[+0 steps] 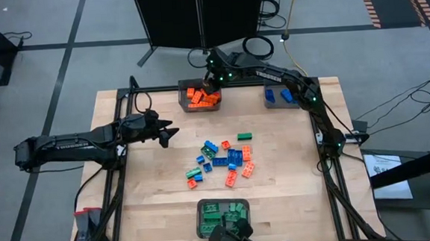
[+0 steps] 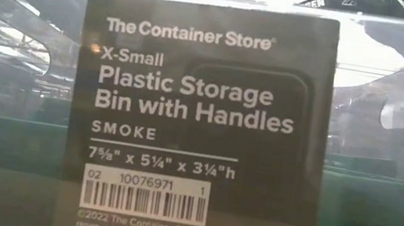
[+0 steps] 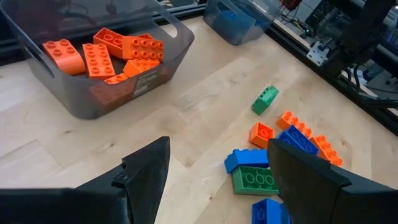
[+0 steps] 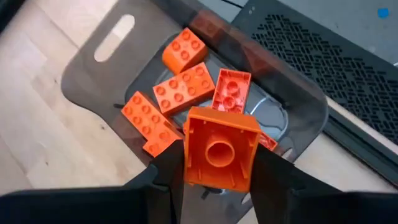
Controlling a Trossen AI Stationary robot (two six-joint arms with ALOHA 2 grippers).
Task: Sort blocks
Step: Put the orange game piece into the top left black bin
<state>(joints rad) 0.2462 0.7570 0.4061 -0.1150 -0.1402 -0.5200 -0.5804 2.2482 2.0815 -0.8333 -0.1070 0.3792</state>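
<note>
Loose orange, green and blue blocks [image 1: 221, 161] lie in a pile at the table's middle, also seen past my left gripper as scattered blocks [image 3: 273, 149]. My right gripper [image 1: 210, 83] hangs over the grey bin of orange blocks [image 1: 198, 97] at the far edge, shut on an orange block [image 4: 219, 149]. Several orange blocks [image 4: 180, 87] rest on that bin's floor. My left gripper [image 1: 167, 134] stands open at the table's left, above the wood, with nothing between its fingers [image 3: 149, 168]. My right gripper pinches the orange block by two opposite side walls [image 4: 189, 155] between its two fingers. The fingers [image 4: 165, 180] slant down from above. The block's hollow underside [image 4: 219, 152] faces back toward the wrist. It hangs clear above the bin of orange blocks.
A bin with blue blocks [image 1: 281, 95] stands at the far right and a bin with green blocks [image 1: 222, 216] at the near edge. The low view is filled by a bin's label [image 2: 198, 128]. Bare wood lies at the table's left and right of the pile.
</note>
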